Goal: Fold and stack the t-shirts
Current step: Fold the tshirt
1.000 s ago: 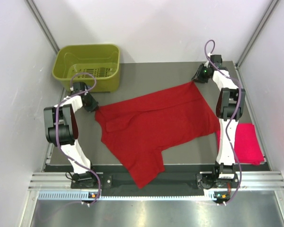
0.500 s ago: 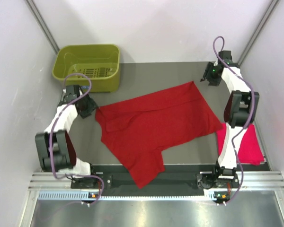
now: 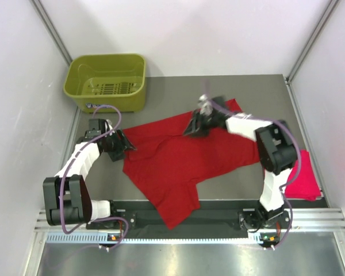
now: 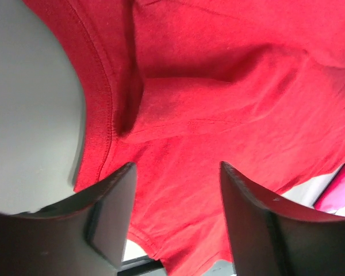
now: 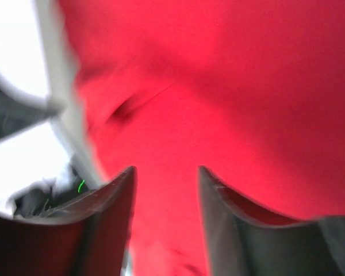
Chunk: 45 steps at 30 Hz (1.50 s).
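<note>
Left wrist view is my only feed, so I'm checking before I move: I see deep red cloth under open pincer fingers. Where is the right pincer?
Observer: The right pincer hangs over the deep red cloth t-shirt near its far edge, open and holding nothing.
Operator: And the second shirt?
Observer: The brighter pinkish red cloth t-shirt lies flat at the right edge of the grey table.
Operator: Anything else out there?
Observer: An olive-green plastic basket stands at the far left corner, just beyond the left arm.
</note>
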Tool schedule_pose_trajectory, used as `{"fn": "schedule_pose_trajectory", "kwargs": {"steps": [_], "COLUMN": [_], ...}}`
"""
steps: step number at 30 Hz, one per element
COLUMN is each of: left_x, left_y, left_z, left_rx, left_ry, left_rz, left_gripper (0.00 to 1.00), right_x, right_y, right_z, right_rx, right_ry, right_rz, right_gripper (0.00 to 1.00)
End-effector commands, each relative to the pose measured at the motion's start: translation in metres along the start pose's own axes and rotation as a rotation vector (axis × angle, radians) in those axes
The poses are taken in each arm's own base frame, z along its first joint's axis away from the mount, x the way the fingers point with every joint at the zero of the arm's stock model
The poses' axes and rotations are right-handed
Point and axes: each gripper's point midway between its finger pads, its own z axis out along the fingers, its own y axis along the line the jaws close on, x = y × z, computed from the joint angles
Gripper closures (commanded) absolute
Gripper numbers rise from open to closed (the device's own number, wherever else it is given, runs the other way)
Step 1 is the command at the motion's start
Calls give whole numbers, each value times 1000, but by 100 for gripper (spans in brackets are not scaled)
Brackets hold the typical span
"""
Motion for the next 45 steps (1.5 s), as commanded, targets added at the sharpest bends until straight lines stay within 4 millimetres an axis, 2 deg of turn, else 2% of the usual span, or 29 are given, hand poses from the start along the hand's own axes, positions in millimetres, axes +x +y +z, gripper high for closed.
{"fn": "schedule_pose_trajectory", "kwargs": {"steps": [1, 2, 3, 5, 10, 13, 14, 17, 20, 21, 26, 29, 31, 35, 40, 45], "left_x": [-3, -5, -6, -7, -13, -16, -16, -25, -38, -42, -79, -103, -114, -122, -121, -120], "left_y": [-3, -1, 1, 4, 12, 10, 8, 6, 3, 3, -7, -14, -21, -25, -23, -23], "left_z": [4, 7, 10, 17, 27, 34, 36, 40, 42, 42, 30, 23, 26, 38, 48, 50], "left_rx": [19, 9, -2, -12, -42, -24, -12, -16, -28, -37, -78, -90, -71, -58, -50, -45], "left_ry": [6, 9, 9, 24, 16, 24, 34, 26, 12, 7, -86, -163, -174, -146, -131, -128], "left_rz": [16, 13, 11, 2, 3, 3, 4, 10, 19, 20, 46, 65, 72, 62, 51, 55], "left_gripper": [37, 39, 40, 40, 36, 40, 44, 67, 98, 100, 100, 100, 100, 100, 100, 100], "right_x": [28, 49, 60, 83, 100, 104, 108, 112, 117, 117, 118, 114, 112, 107, 104, 108], "right_y": [103, 118, 123, 130, 133, 132, 130, 125, 123, 123, 114, 116, 119, 127, 132, 125], "right_z": [12, 23, 31, 42, 56, 61, 64, 69, 75, 78, 94, 104, 107, 115, 121, 127], "right_rx": [-296, -324, -336, -331, -324, -316, -309, -306, -306, -304, -286, -291, -305, -339, -330, -262], "right_ry": [-19, 25, 60, 122, 151, 157, 165, 176, 188, 188, 195, 194, 193, 165, 141, 117], "right_rz": [-78, -95, -95, -113, -112, -105, -100, -78, -55, -50, -7, 16, 46, 98, 179, 248], "right_gripper": [56, 62, 70, 71, 71, 71, 71, 71, 71, 71, 75, 83, 85, 82, 75, 71]}}
